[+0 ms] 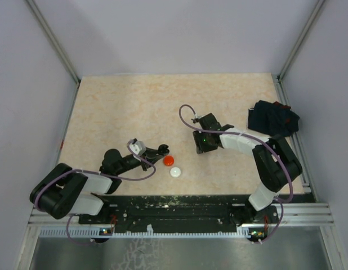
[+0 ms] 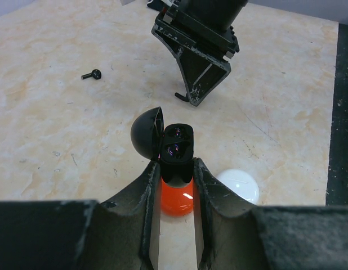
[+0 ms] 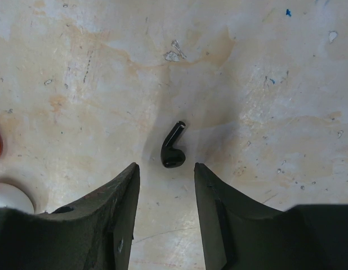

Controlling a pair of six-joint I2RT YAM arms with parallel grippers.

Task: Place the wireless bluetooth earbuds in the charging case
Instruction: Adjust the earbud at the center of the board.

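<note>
Inspecting both hands: my left gripper (image 2: 175,167) is clamped on the black charging case (image 2: 177,149), one finger against each side. The case stands upright with its domed lid (image 2: 146,135) swung open toward 9 o'clock in the left wrist view. A red-orange case (image 2: 177,202) shows at 6 o'clock of the held case, and a white case (image 2: 239,185) sits at 3 o'clock of the red-orange one, on the table (image 2: 50,140). My right gripper (image 3: 165,169) hangs low over the table, jaws apart, grasping nothing. One black earbud (image 3: 174,146) lies flat at 12 o'clock just ahead of its fingertips, in line with the gap, touching neither finger. A second black earbud (image 2: 91,74) lies well apart at 10 o'clock of the held case. Both earbuds are outside the case.
</note>
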